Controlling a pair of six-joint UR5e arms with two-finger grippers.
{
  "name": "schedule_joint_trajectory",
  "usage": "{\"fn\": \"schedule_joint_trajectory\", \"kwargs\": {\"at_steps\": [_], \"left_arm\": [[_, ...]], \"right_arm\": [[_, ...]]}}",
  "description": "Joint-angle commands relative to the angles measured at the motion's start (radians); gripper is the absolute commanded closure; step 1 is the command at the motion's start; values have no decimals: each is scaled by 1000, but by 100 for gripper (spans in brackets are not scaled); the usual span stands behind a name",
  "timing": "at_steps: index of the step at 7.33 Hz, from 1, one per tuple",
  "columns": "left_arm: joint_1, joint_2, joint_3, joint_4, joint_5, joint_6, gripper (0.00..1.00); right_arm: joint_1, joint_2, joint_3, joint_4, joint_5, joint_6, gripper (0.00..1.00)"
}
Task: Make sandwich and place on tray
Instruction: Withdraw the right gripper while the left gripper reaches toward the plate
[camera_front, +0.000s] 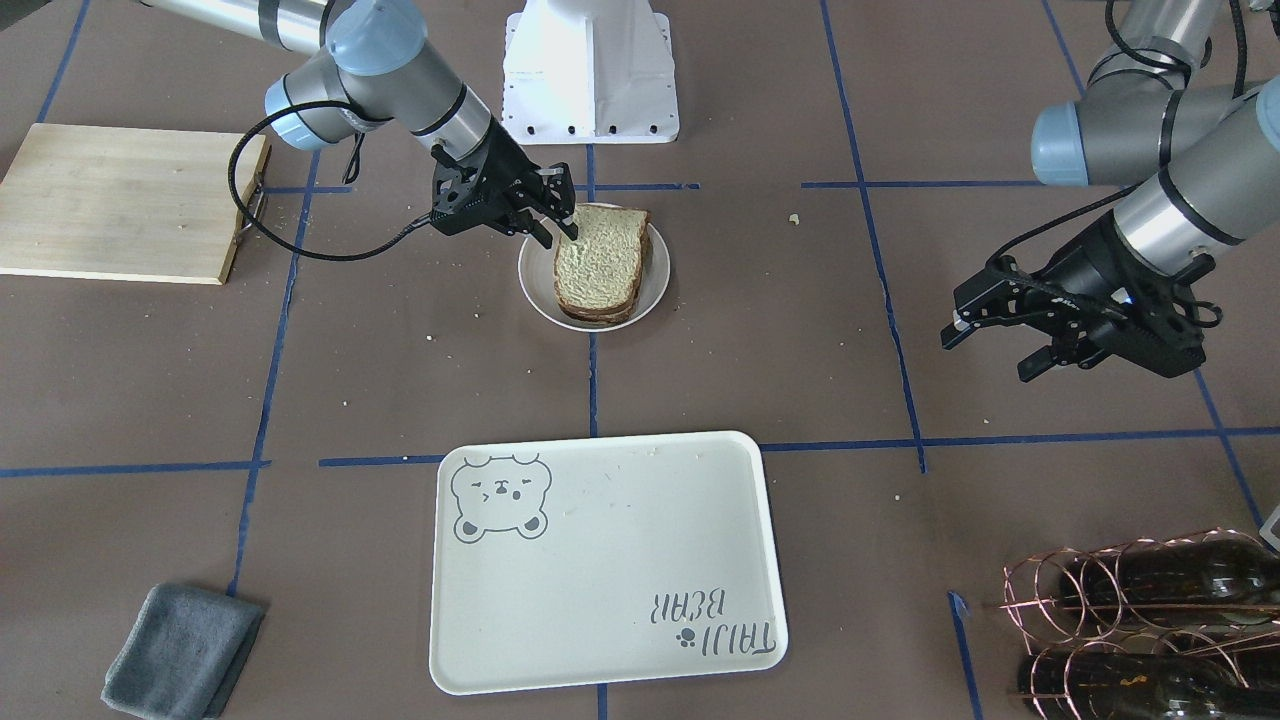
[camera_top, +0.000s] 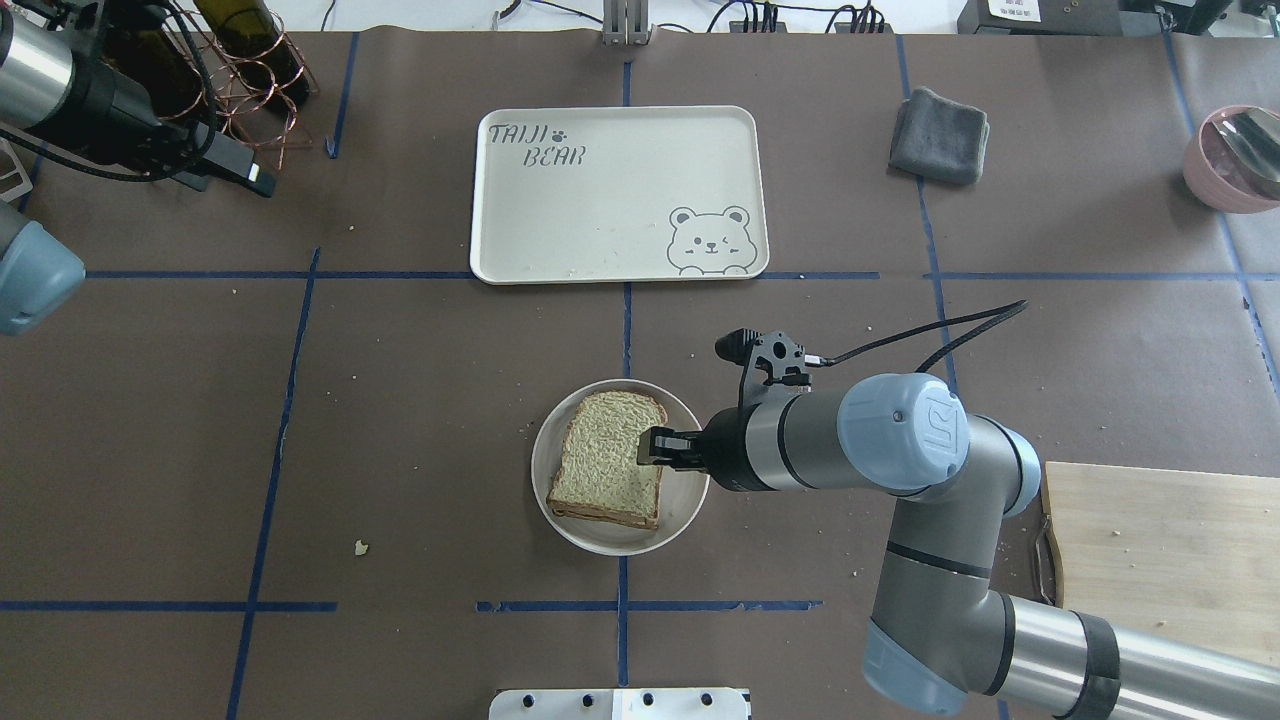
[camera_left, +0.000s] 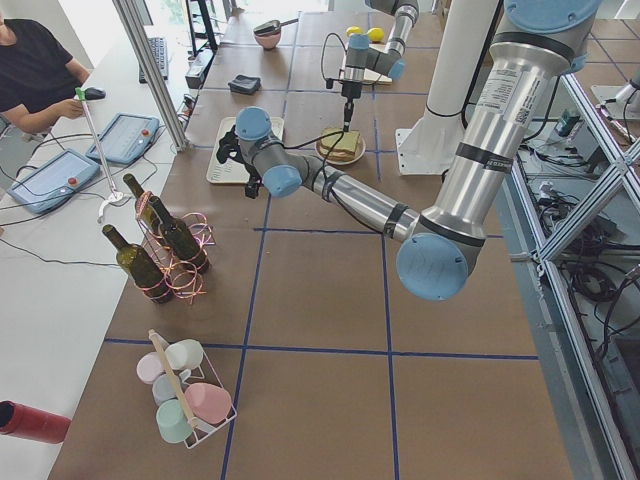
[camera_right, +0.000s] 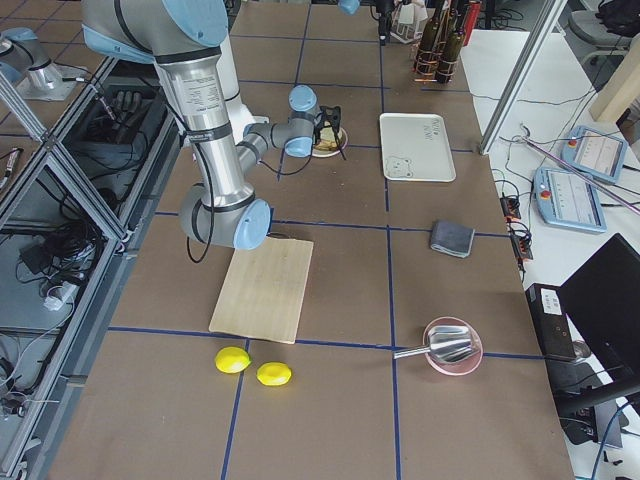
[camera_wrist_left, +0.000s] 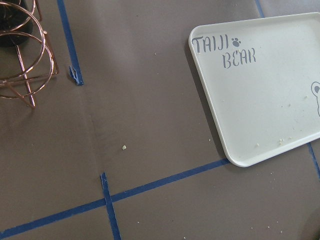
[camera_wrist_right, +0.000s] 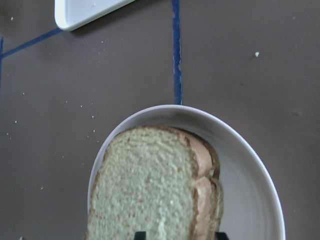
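The sandwich (camera_front: 598, 262), two tan brown-crusted bread slices, lies on a round off-white plate (camera_front: 655, 290) at mid-table. It also shows in the overhead view (camera_top: 605, 455) and the right wrist view (camera_wrist_right: 150, 185); the egg is hidden between the slices. My right gripper (camera_front: 558, 235) is open, its fingertips spread at the sandwich's side edge, toward the right arm. The cream bear tray (camera_front: 600, 560) lies apart from the plate, on the side away from the robot, with nothing on it but crumbs. My left gripper (camera_front: 987, 355) is open and holds nothing, hovering off to the side.
A wooden cutting board (camera_front: 120, 200) lies on the right arm's side. A grey cloth (camera_front: 180, 650) lies beyond it. A copper rack with wine bottles (camera_front: 1150, 620) stands near the left arm. A pink bowl (camera_top: 1230, 155) is at the far right, two lemons (camera_right: 250, 365) past the board.
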Motion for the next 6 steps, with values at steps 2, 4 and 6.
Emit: {"fn": "schedule_joint_trajectory", "kwargs": {"at_steps": [2,4,6], "left_arm": [[138,-64,-44,0,79,-229,0],[346,-66,-104,6,266,-438,0],[474,-80,-102,6,377,-548,18]], "right_arm": [[227,7,29,-209,235,-67,0],[359,1,58,-465,347,-310,0],[428,-46,125,-616,373,-507,0]]}}
